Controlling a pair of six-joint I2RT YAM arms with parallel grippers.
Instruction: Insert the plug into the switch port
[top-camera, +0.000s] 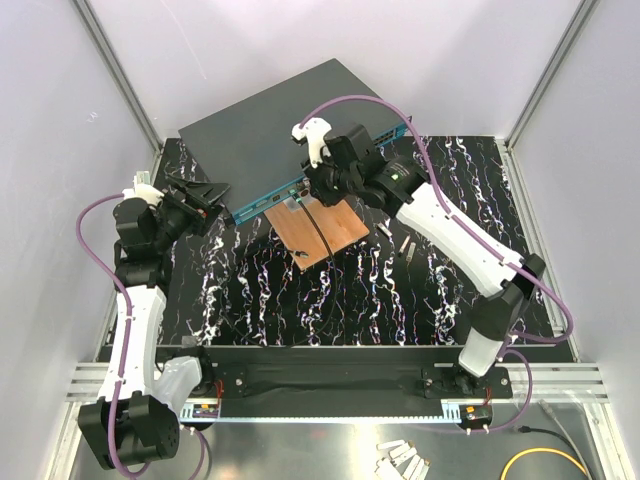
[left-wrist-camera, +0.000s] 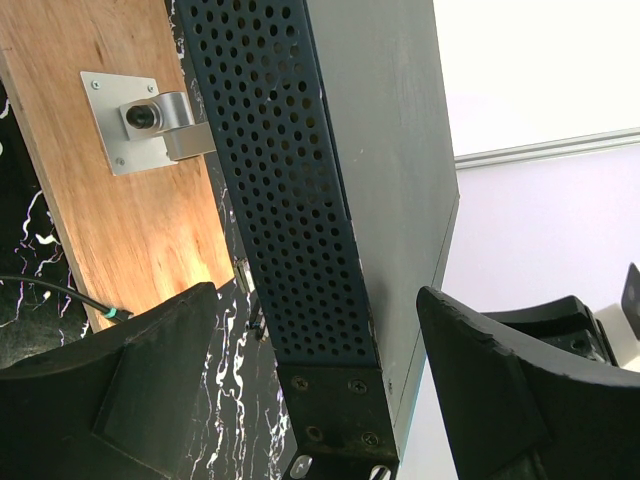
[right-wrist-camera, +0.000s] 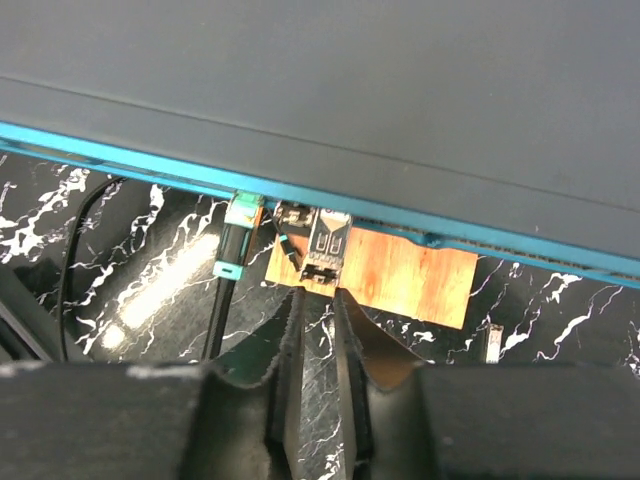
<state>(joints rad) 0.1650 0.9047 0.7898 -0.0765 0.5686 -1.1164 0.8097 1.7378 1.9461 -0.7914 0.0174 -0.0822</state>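
The switch (top-camera: 275, 135) lies at the back, dark grey on top, with its teal front edge (right-wrist-camera: 150, 165) facing me. A small silver plug (right-wrist-camera: 328, 243) sits with its nose under that teal edge, at a port. My right gripper (right-wrist-camera: 320, 295) is nearly closed, its tips at the plug's rear end with a gap as wide as the plug. In the top view, the right gripper (top-camera: 312, 188) is at the switch's front edge. My left gripper (left-wrist-camera: 320, 400) is open, its jaws either side of the switch's left corner (left-wrist-camera: 340, 410), not touching. In the top view, the left gripper (top-camera: 205, 195) is by that corner.
A copper-brown board (top-camera: 320, 228) lies in front of the switch, with a metal bracket (left-wrist-camera: 150, 120) on it. A black cable with a teal connector (right-wrist-camera: 235, 245) is plugged in left of the plug. Small loose metal parts (top-camera: 407, 247) lie right of the board.
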